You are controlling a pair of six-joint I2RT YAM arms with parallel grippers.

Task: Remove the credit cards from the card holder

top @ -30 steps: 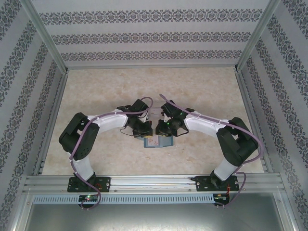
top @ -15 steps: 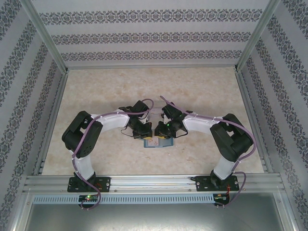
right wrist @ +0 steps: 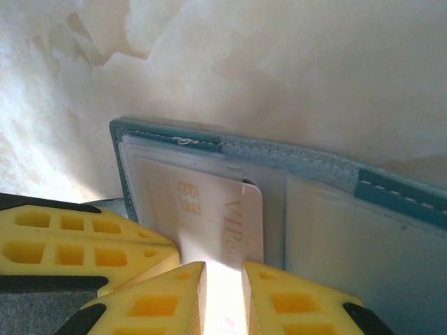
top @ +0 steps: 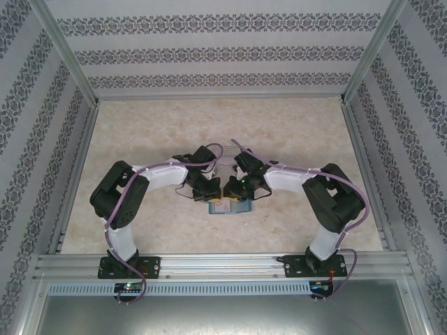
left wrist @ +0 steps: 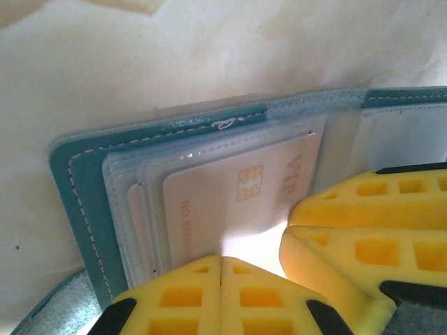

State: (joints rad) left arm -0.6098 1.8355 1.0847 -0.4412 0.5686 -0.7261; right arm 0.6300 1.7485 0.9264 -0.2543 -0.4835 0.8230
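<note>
Card holder (top: 236,208) lies spread open like a book on the counter (top: 140,132), a little toward 6 o'clock from the counter's middle in the top view. The two arms arch in from 9 and 3 o'clock and meet over it.

The right pincer (right wrist: 223,266) is partly open over a pale credit card (right wrist: 209,209). In its wrist view the yellow fingers stand at 6 o'clock with an open gap between them. The card runs away toward 12 o'clock, with a gold chip (right wrist: 189,197) and the letters VIP on its face. Its far part sits under a clear sleeve (right wrist: 174,157), and one rounded corner shows bare beside the sleeve's edge.

The left pincer (left wrist: 221,264) is clenched with nothing between its fingers, tips pressed together at 6 o'clock of its own view. It sits at the near edge of the stacked sleeves; whether it bears down on them I cannot tell. The right pincer's fingers lie just beside it at 3 to 4 o'clock, over the card's corner.

Toward 9 o'clock from the top card, edges of further pale cards (left wrist: 143,223) show layered in the sleeves. The card holder's teal cover, stitched in white, frames the stack at 9 and 12 o'clock. Its second leaf, pale inside, spreads off toward 3 o'clock.

Beyond it the counter is pale and marbled. Patterned walls (top: 223,52) close it in at 9, 12 and 3 o'clock. A metal rail (top: 223,264) at 6 o'clock carries the arms' bases.
</note>
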